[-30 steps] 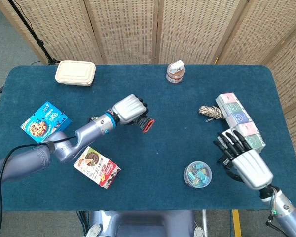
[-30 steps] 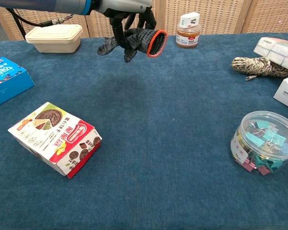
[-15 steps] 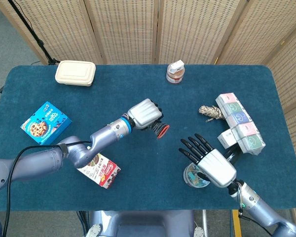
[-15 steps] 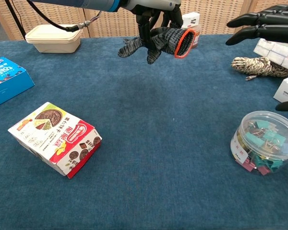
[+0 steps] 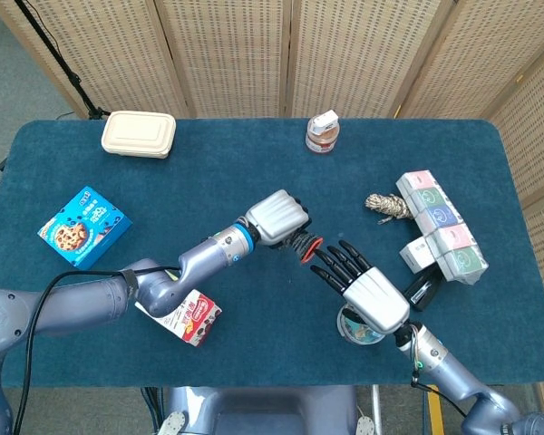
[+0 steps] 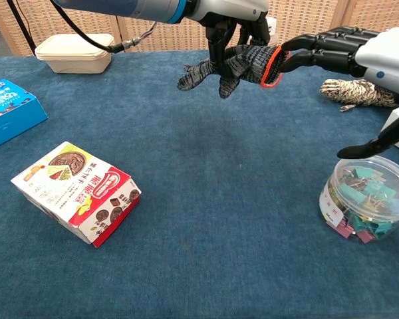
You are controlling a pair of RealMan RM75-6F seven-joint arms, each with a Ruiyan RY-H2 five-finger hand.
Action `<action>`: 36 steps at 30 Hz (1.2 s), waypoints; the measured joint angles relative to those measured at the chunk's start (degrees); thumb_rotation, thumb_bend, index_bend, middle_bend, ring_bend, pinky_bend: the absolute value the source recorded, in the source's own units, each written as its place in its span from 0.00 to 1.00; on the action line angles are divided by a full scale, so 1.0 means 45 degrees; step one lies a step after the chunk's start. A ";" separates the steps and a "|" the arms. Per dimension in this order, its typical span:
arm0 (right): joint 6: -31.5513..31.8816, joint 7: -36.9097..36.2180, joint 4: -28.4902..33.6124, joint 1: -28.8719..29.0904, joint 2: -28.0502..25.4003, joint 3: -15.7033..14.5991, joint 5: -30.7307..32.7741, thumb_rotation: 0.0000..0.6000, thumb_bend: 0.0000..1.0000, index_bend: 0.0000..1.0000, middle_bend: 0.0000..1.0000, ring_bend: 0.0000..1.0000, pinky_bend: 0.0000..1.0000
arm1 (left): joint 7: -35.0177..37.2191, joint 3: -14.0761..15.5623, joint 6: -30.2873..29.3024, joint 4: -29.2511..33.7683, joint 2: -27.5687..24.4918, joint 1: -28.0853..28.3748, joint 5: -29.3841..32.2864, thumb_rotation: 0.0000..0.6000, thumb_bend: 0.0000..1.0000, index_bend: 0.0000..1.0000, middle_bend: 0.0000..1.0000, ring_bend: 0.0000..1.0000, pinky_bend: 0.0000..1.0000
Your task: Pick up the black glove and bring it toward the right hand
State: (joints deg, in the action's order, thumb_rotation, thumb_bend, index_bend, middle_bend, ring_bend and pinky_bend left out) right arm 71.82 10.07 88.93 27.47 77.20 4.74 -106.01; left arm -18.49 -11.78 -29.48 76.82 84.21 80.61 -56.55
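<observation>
The left robot hand [image 6: 236, 13] grips the black glove [image 6: 236, 65] and holds it in the air above the middle of the blue worktop [image 5: 254, 172], orange cuff toward 3 o'clock. The right robot hand [image 5: 363, 285] is released, its spread fingertips [image 6: 294, 56] right at the cuff. A tub of binder clips [image 6: 364, 197] sits at about 4 o'clock of the glove.

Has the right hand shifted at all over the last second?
Yes. In the head view the right hand has moved left, away from the stacked boxes at the table's right edge, and its fingertips now reach the black glove in the left hand.
</observation>
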 measured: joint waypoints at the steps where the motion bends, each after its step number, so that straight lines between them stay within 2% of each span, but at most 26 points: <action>1: 0.0011 -0.0023 -0.0070 0.0036 0.0089 -0.0004 0.0031 1.00 0.00 0.12 0.03 0.00 0.00 | -0.0027 0.0014 -0.0007 0.0014 0.0013 0.0042 0.0071 1.00 0.31 0.56 0.45 0.37 0.46; 16: 0.0303 -0.0414 -0.0512 0.0371 0.0932 -0.0125 0.0488 1.00 0.00 0.11 0.03 0.00 0.00 | -0.0436 0.0137 -0.0397 0.0538 -0.0172 0.0612 0.1036 1.00 0.32 0.56 0.45 0.37 0.46; 24: 0.0928 -0.0550 -0.0574 0.0203 0.0730 -0.0102 0.0685 1.00 0.00 0.11 0.04 0.00 0.00 | -0.0539 0.0397 -0.0659 0.0620 -0.0252 0.0586 0.1176 1.00 0.33 0.56 0.45 0.37 0.46; 32: 0.1074 -0.0587 -0.0735 0.0105 0.0827 -0.0315 0.0765 1.00 0.00 0.13 0.08 0.00 0.00 | -0.0129 0.0287 -0.0851 0.0607 -0.0366 0.0420 0.1133 1.00 0.33 0.56 0.45 0.37 0.46; 36: 0.1104 -0.0672 -0.0790 0.0145 0.0918 -0.0292 0.0862 1.00 0.00 0.11 0.13 0.00 0.00 | 0.0093 0.0190 -0.0896 0.0686 -0.0401 0.0363 0.0925 1.00 0.33 0.56 0.45 0.37 0.46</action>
State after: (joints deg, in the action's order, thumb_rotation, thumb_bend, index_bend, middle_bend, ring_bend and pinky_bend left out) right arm 76.79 7.04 85.37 28.12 81.34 3.43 -102.13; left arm -18.07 -10.93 -33.51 79.91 82.40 82.24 -52.39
